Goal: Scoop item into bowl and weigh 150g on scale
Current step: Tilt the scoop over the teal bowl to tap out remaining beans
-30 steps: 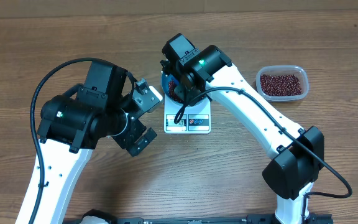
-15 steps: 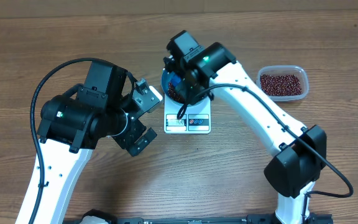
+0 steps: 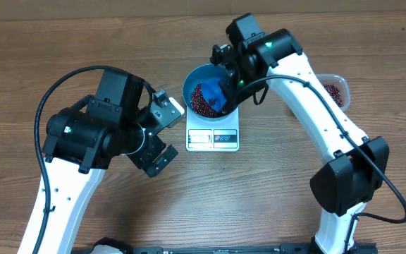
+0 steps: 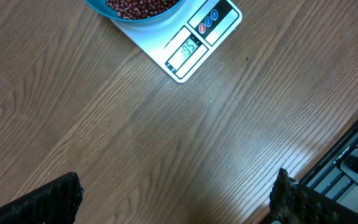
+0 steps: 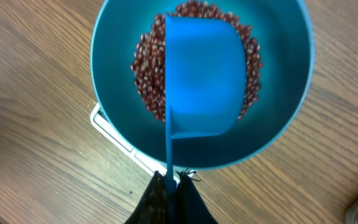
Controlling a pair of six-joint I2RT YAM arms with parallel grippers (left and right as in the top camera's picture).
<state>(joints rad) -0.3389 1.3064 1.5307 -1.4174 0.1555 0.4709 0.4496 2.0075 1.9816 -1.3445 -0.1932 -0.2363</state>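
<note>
The blue bowl (image 3: 189, 81) stands on the white scale (image 3: 213, 137) at mid-table, holding a heap of red-brown beans (image 3: 201, 106). My right gripper (image 3: 228, 88) is shut on the thin handle of a blue scoop (image 3: 211, 97) that hangs on its side over the beans. In the right wrist view the scoop (image 5: 204, 81) covers the middle of the beans (image 5: 145, 74) inside the bowl (image 5: 278, 62), with the gripper (image 5: 174, 183) pinching the handle. My left gripper (image 3: 165, 134) stands open left of the scale, over bare wood. In the left wrist view the gripper (image 4: 173, 205) is wide apart, the scale (image 4: 194, 43) ahead.
A clear plastic tub (image 3: 337, 86) with more beans sits at the right, mostly hidden behind my right arm. The table's near edge and a dark rail (image 4: 353, 155) run close behind the left gripper.
My right wrist has swung back and to the right, uncovering the bowl in the overhead view. The scoop stays in its grip. The left arm has not moved.
</note>
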